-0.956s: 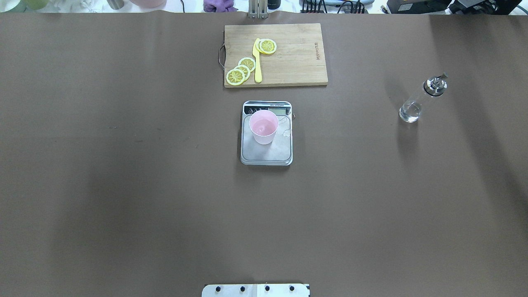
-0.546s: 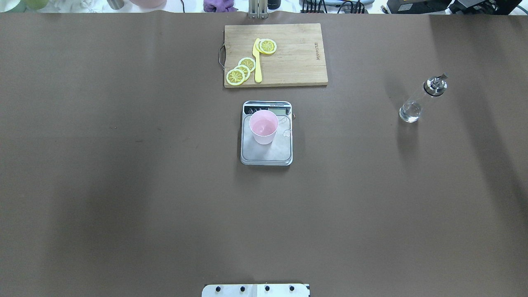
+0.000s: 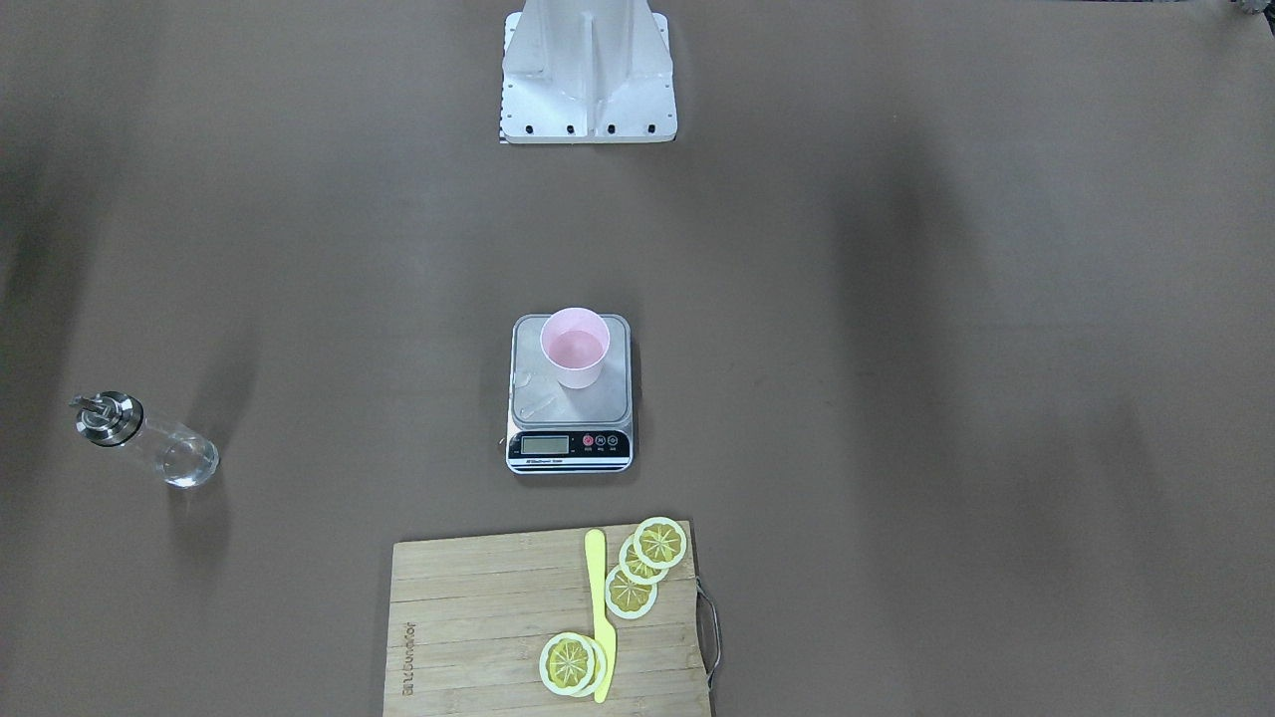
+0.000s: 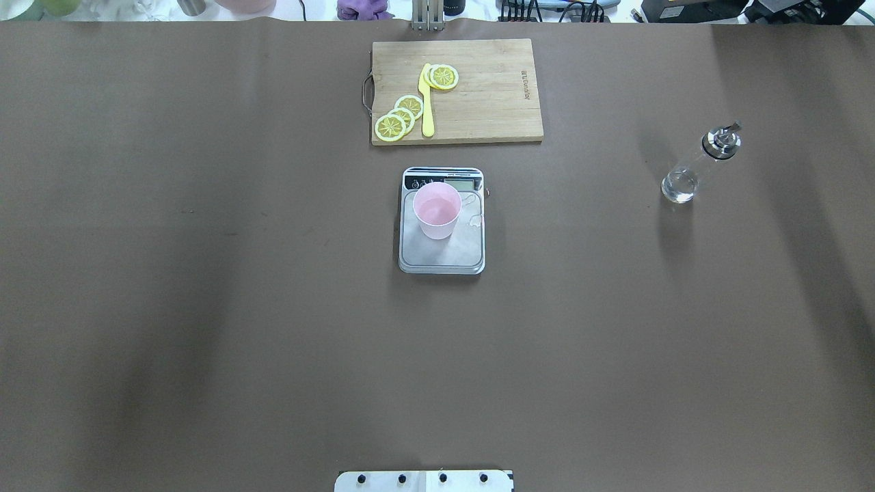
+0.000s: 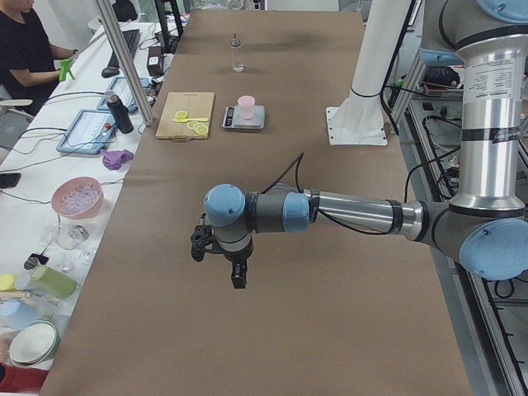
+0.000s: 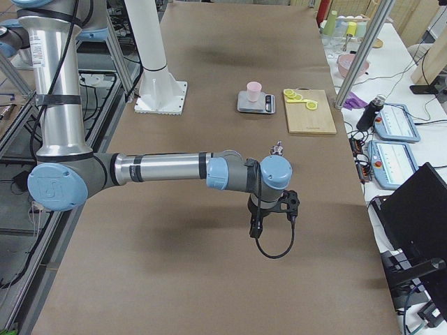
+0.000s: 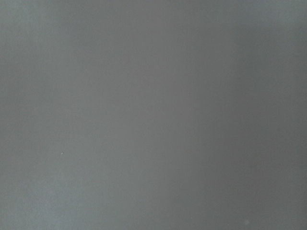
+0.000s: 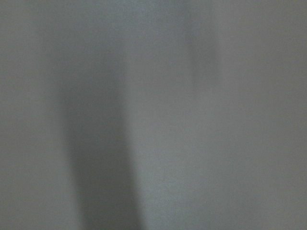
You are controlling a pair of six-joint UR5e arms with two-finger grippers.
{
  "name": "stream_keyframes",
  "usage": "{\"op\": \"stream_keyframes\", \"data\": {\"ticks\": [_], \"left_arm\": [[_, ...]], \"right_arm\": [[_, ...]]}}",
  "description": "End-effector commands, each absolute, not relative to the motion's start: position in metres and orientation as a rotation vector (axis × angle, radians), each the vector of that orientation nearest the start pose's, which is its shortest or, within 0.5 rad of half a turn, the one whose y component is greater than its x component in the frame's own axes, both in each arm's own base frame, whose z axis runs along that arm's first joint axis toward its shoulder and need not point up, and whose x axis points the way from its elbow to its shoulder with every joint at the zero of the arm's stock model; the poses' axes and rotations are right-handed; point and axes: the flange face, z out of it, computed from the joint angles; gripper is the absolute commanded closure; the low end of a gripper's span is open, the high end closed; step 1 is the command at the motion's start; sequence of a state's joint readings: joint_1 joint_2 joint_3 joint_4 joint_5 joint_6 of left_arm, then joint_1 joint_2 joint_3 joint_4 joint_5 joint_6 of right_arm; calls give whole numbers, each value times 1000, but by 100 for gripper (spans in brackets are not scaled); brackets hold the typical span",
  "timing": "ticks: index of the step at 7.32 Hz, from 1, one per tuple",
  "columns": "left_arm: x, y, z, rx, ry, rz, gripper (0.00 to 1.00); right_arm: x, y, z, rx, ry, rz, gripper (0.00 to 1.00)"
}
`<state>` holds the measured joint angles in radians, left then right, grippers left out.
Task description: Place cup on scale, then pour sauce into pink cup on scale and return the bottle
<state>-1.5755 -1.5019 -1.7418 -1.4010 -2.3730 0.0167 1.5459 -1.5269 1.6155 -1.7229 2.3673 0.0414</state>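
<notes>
The pale pink cup [image 4: 437, 208] stands upright on the steel platform of the scale [image 4: 442, 254], toward its display end; it also shows in the front view [image 3: 575, 349]. The clear glass bottle [image 4: 689, 172] with a silver pourer cap stands alone on the table far to the right, at the left in the front view [image 3: 151, 445]. Neither gripper shows in the overhead or front views. The left gripper [image 5: 237, 277] hangs over bare table near the left end, and the right gripper [image 6: 254, 226] near the right end. I cannot tell whether either is open or shut. Both wrist views show only blurred table.
A wooden cutting board [image 4: 492, 96] with lemon slices [image 4: 398, 117] and a yellow knife [image 4: 426, 102] lies just beyond the scale. The white robot base [image 3: 589, 70] stands at the near edge. Desks with clutter and a seated person [image 5: 25, 58] lie past the far edge.
</notes>
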Motion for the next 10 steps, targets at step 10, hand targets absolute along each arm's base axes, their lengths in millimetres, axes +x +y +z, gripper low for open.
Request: {"op": "stream_keyframes", "data": {"ticks": [10], "left_arm": [[-65, -448, 633, -74, 798, -28, 2]], "right_arm": [[48, -507, 618, -70, -825, 33, 0]]}}
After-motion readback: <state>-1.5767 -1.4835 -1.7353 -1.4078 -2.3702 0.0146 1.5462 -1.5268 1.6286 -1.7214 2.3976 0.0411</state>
